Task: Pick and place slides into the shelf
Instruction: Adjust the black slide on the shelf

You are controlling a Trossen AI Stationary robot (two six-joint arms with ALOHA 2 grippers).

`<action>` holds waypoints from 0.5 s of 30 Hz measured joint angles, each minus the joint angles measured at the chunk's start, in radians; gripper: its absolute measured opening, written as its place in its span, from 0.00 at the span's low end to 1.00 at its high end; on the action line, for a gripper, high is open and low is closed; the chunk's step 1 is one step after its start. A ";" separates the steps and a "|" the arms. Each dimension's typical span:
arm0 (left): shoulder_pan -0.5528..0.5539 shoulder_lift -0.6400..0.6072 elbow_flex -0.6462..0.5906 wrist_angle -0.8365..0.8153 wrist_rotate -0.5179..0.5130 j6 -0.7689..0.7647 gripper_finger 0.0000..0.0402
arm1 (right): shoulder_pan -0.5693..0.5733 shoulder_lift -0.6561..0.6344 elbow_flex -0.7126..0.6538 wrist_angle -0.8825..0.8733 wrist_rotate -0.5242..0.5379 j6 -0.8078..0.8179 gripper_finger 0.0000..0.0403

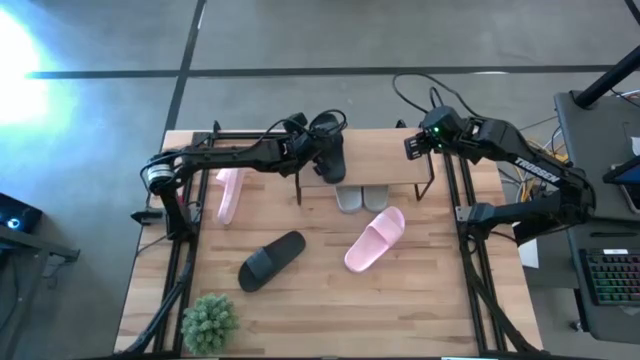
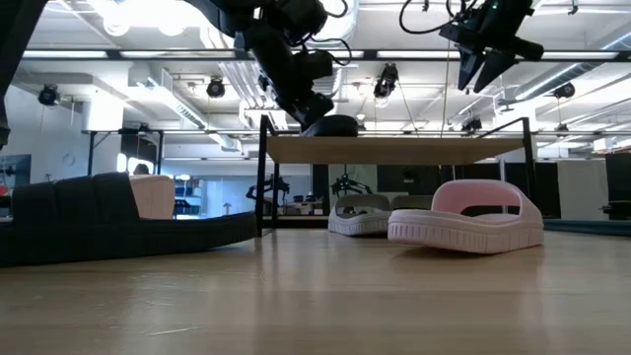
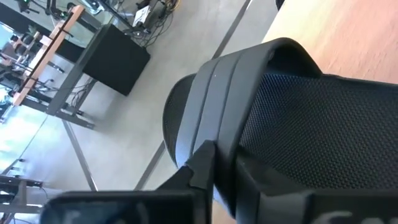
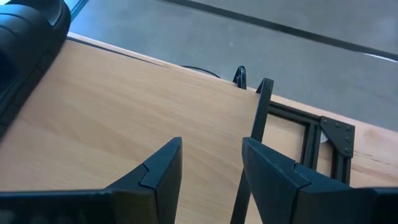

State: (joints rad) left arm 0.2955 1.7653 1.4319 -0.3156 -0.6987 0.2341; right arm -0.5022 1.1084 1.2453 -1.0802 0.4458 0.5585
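Observation:
A black slide point(image 1: 331, 152) lies on the top plank of the shelf point(image 1: 400, 165) at its left end, its far end past the plank's far edge. My left gripper point(image 1: 312, 148) is shut on it, reaching in from the table's left. My right gripper point(image 1: 413, 146) hangs open above the shelf's right end, touching nothing. Two light grey slides point(image 1: 362, 198) stand under the shelf. The other black slide point(image 1: 272, 260) and a pink slide point(image 1: 375, 240) lie on the table in front. A second pink slide point(image 1: 229, 193) lies on the table under my left arm. My left gripper pinches the side of the black slide's strap between its two fingers. One finger point(image 3: 194, 167) is outside the strap and the other point(image 3: 267, 186) inside it, on the footbed side. It comes slanting down from the table's left. The slide rests on the plank point(image 3: 348, 37).
A small green plant point(image 1: 210, 322) stands at the table's near left corner. The shelf's thin black legs point(image 4: 261, 106) stand below my right gripper. Cables run behind the table's far edge. A desk with a keyboard point(image 1: 610, 275) is off to the right.

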 joint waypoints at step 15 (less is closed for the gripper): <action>-0.040 -0.121 -0.016 -0.198 -0.036 0.037 0.00 | 0.000 0.000 -0.005 0.004 0.000 0.010 0.40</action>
State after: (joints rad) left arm 0.2555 1.6441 1.4160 -0.5134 -0.7342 0.2706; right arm -0.5019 1.1088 1.2404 -1.0765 0.4461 0.5690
